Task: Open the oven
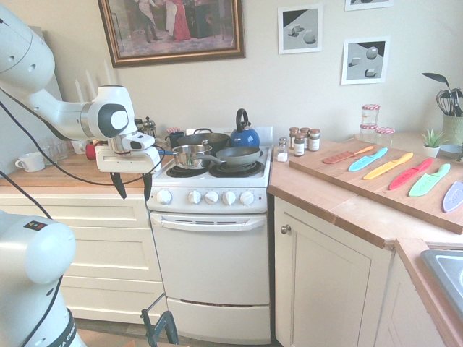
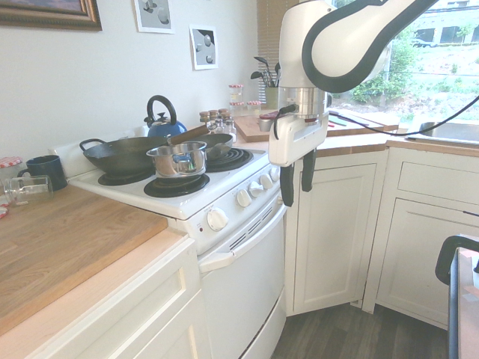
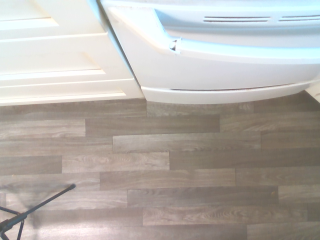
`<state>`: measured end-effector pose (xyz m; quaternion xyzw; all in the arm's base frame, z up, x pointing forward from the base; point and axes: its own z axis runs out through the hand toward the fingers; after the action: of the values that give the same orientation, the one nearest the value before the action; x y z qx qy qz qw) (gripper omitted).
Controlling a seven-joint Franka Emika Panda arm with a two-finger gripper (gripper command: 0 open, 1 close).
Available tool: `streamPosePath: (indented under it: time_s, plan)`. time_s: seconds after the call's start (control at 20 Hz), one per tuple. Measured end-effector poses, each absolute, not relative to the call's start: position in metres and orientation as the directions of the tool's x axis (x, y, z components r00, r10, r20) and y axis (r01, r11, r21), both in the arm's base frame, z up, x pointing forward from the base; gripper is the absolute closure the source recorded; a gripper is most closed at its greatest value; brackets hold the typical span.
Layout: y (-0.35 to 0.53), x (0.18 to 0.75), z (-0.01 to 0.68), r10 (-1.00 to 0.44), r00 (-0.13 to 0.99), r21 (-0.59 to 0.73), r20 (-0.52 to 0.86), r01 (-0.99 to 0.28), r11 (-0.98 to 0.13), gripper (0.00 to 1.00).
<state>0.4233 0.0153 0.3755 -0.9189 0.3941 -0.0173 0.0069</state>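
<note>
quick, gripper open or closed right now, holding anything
gripper: open, holding nothing, fingers pointing down in front of the oven, above its door handle and not touching it.

Oven (image 3: 225, 65) door shut, bar handle (image 3: 240, 50) across it, cream cabinet (image 3: 55, 50) beside, grey plank floor (image 3: 165, 165)

The oven (image 1: 210, 238) is faced head-on in the first exterior view, seen obliquely along the counter in the second, and looked down upon closely from the wrist.
</note>
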Motion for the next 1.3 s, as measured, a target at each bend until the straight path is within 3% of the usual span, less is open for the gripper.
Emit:
streamPosePath:
  time_s: [0.35,0.85,1.3]
  plan:
    - [-0.017,0.443,0.346,-0.784,0.62,-0.02,0.008,-0.784,-0.62,0.0]
    - [-0.069,0.506,0.223,-0.803,0.588,-0.057,0.1,-0.802,-0.594,0.0]
    - [-0.077,0.548,0.23,-0.782,0.597,-0.114,0.177,-0.777,-0.619,0.0]
